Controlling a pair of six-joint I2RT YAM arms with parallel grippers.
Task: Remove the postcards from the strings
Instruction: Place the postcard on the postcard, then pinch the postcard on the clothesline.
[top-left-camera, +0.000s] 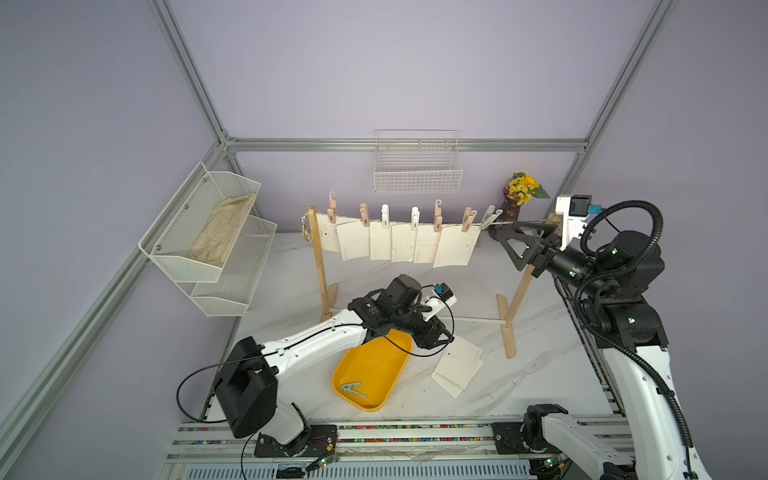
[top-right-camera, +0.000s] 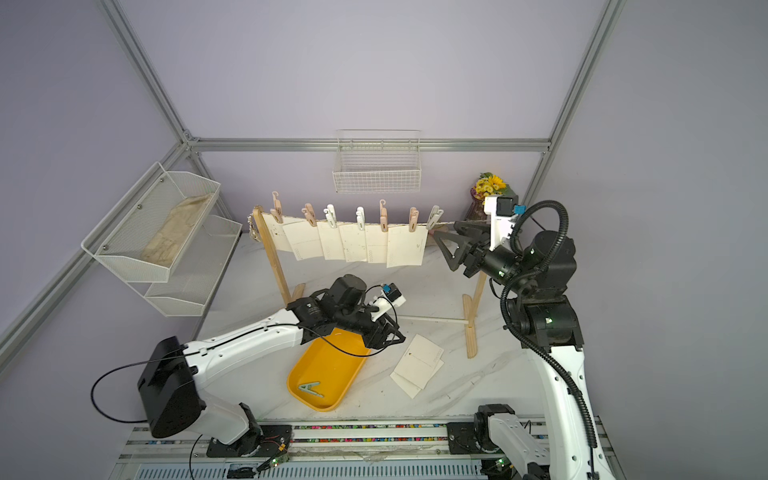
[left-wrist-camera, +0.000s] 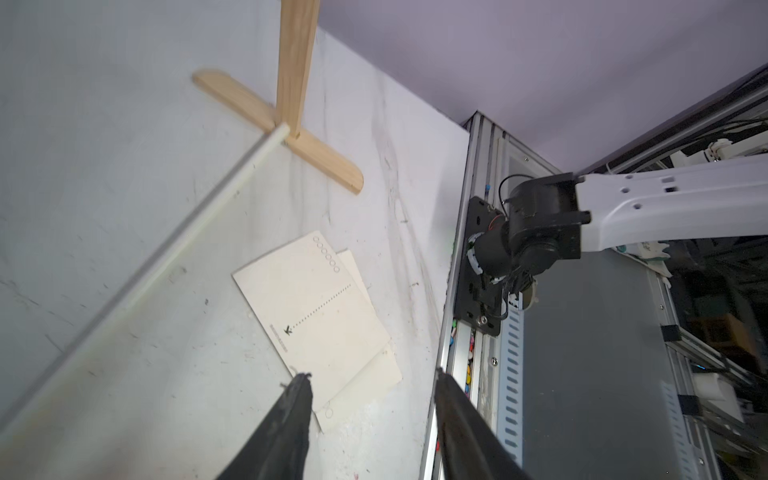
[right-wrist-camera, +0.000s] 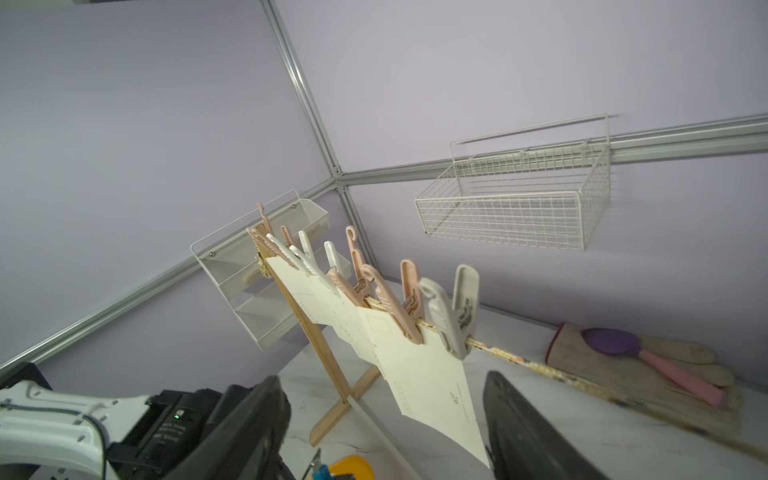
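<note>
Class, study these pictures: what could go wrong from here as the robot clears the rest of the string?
1. The right claw is open near the grey clothespin; tugging it may drag the string and tip the wooden rack.
2. The left claw is low over the loose postcards; the end postcard could fall uncaught.

lilac walls (top-left-camera: 374, 62), aluminium frame (top-left-camera: 407, 144), wire basket (top-left-camera: 417, 180), marbled tabletop (top-left-camera: 540, 374); mesh shelf (top-left-camera: 183, 266) holds cloth (top-left-camera: 220, 232), perhaps.

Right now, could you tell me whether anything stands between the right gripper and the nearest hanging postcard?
Nothing visible stands between the open right gripper and that postcard. A grey clothespin, though, pins its top corner to the string.
</note>
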